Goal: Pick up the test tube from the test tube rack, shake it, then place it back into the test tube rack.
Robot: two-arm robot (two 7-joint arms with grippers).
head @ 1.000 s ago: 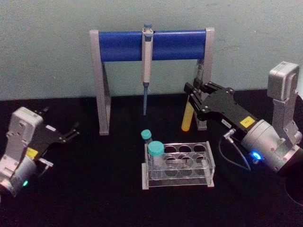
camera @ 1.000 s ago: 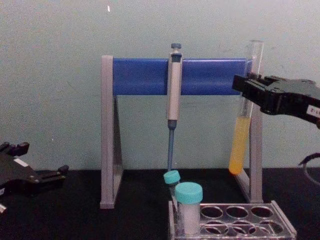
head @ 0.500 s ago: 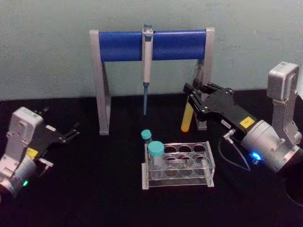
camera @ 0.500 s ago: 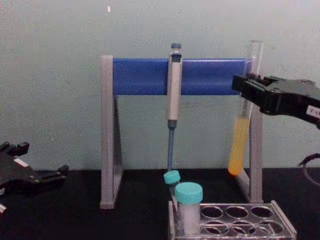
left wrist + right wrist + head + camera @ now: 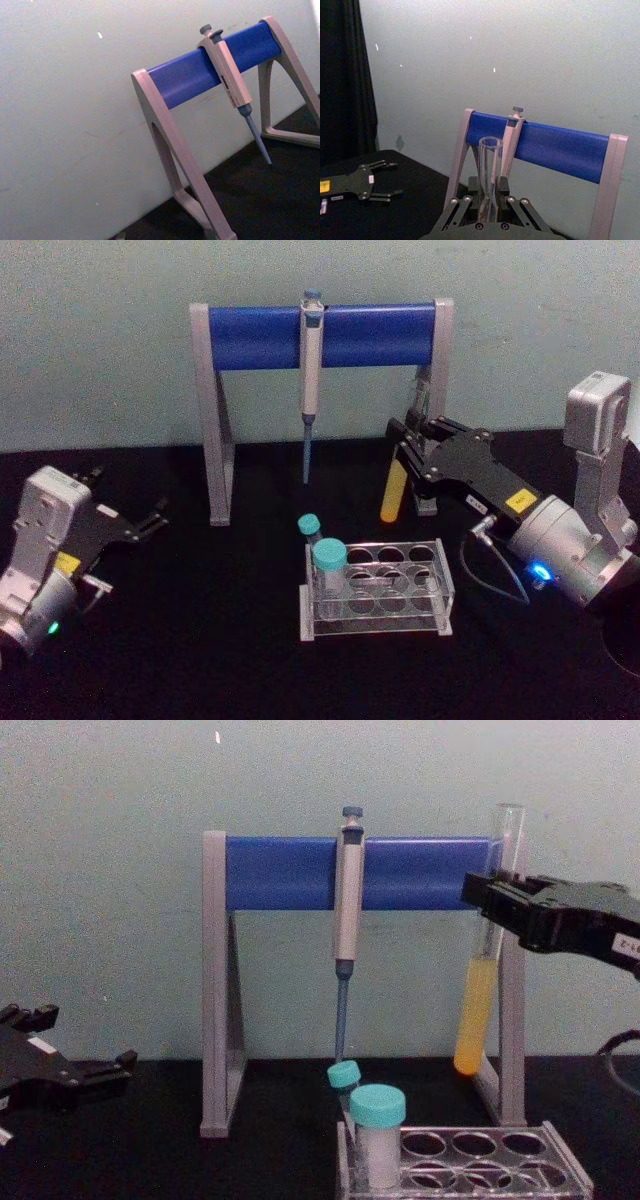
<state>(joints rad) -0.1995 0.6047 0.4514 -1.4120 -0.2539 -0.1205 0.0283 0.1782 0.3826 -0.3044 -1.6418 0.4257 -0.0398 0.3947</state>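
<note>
holding the tall clear glass test tube [image 5: 478, 1010] of yellow-orange liquid upright in the air, the right gripper [image 5: 490, 905] is clamped on its upper part, behind the low clear plastic test tube rack [image 5: 372, 630] and close to the grey-and-blue pipette stand [image 5: 320, 335]. this looks like the shake step, with little room beside the stand's leg. next comes lowering it into an empty hole. the left gripper [image 5: 150, 520] is parked at the left, fingers apart.

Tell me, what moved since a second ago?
The right gripper, shut on the test tube, sank slightly and drifted a little to the left with it. The left gripper, test tube rack and pipette stand stayed put.
</note>
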